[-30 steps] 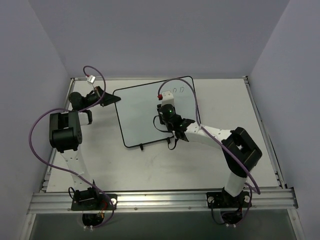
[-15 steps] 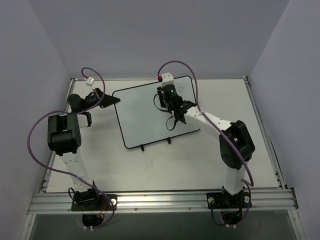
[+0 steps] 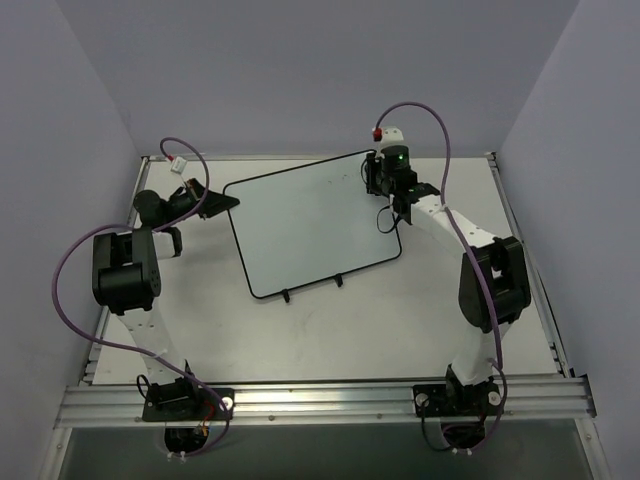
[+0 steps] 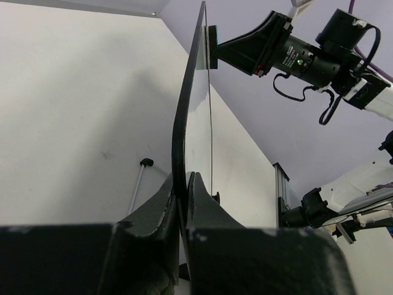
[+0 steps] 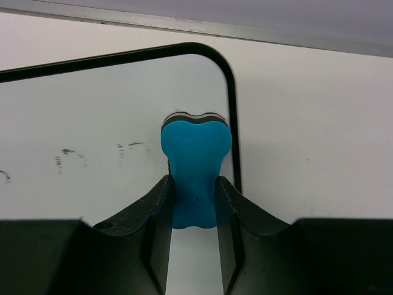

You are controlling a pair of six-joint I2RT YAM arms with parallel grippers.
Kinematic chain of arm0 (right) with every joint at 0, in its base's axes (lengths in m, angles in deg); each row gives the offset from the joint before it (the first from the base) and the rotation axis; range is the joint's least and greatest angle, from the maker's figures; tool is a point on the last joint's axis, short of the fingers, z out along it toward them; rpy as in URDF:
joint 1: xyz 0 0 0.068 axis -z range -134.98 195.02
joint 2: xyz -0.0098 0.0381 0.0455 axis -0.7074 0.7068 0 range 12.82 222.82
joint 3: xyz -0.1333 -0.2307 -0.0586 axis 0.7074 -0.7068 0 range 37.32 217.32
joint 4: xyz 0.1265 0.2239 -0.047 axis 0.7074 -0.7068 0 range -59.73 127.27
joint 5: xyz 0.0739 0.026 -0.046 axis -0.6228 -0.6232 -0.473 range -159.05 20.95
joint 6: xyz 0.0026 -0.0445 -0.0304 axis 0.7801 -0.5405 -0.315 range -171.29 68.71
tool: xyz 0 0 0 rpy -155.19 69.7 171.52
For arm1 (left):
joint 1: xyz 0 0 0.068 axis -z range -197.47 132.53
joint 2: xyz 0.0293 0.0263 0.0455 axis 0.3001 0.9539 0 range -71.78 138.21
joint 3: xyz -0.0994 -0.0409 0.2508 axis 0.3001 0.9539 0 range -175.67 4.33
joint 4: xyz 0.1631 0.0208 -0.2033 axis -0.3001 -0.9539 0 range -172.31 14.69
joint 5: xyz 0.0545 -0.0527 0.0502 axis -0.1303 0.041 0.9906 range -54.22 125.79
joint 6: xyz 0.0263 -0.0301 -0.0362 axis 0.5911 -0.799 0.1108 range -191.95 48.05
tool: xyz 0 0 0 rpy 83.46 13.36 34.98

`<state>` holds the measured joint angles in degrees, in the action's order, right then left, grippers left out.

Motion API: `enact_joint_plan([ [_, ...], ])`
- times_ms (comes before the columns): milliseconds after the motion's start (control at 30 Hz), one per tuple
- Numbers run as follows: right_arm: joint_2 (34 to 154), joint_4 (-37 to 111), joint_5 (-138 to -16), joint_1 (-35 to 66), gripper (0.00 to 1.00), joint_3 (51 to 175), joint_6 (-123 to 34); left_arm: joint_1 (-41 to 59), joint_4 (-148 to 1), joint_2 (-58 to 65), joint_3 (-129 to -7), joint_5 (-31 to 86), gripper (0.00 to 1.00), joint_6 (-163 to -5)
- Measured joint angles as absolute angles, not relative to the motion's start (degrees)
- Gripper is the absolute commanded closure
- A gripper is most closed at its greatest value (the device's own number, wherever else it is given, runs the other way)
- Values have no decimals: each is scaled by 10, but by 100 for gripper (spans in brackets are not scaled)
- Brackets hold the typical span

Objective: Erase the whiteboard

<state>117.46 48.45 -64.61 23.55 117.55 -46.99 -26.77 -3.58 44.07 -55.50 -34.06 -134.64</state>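
Note:
The whiteboard point(image 3: 310, 225), white with a thin black frame and two small feet, stands at a slant on the table in the top view. My left gripper point(image 3: 228, 199) is shut on its left edge; the left wrist view shows the board's frame point(image 4: 184, 117) edge-on between the jaws point(image 4: 183, 184). My right gripper point(image 3: 372, 180) is shut on the blue eraser point(image 5: 194, 166), which presses on the board's far right corner beside the frame point(image 5: 232, 104). Faint dark scribbles point(image 5: 70, 153) remain left of the eraser in the right wrist view.
A metal rail point(image 3: 320, 400) runs along the table's near edge with both arm bases on it. Purple cables point(image 3: 70, 270) loop off both arms. The table's rim point(image 3: 520, 240) and grey walls bound the sides and back.
My right gripper has carried the eraser from the board's middle up and right to its far right corner. The scribbles there look fainter. The left gripper keeps its hold.

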Motion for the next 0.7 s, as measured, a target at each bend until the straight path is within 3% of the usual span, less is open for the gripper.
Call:
enact_joint_plan([
  [300,1179,438,-680,261,100,1203,-473,-270,-44,431,-547,-341,98,-1332],
  [700,1210,397,-680,151,100,1268,-481,-272,-49,426,-545,-341,98,-1322],
])
